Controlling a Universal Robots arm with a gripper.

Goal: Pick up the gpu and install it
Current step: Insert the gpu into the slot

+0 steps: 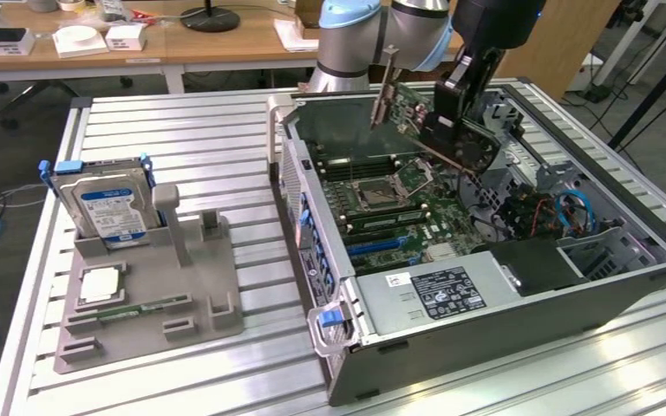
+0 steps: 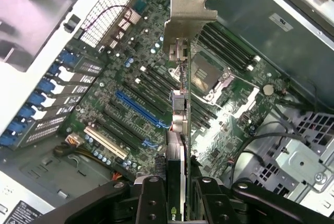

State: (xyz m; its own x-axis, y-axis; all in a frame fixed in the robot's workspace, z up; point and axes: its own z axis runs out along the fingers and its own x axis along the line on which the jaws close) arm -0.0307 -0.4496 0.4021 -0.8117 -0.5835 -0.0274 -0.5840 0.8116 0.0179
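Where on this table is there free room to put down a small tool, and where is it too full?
Free: the table behind the grey holder, and the narrow strip between the holder and the computer case. Crowded: inside the case, where the gripper holds the gpu over the motherboard.

You have the gpu [image 2: 179, 130] clamped edge-on between the black fingers [image 2: 151, 203] of your gripper [image 2: 180, 192], one finger on each face. Its silver end bracket [image 2: 189, 18] sits at the end far from the fingers. Behind the card lies the motherboard [image 2: 125, 72]. The long blue slot [image 2: 136, 108] is just beside the card's line, with the cream slot [image 2: 104, 143] further out. CPU socket [image 2: 209, 75] and memory slots [image 2: 229, 46] are on the other side. Card seems clear of the board, contact hard to judge.
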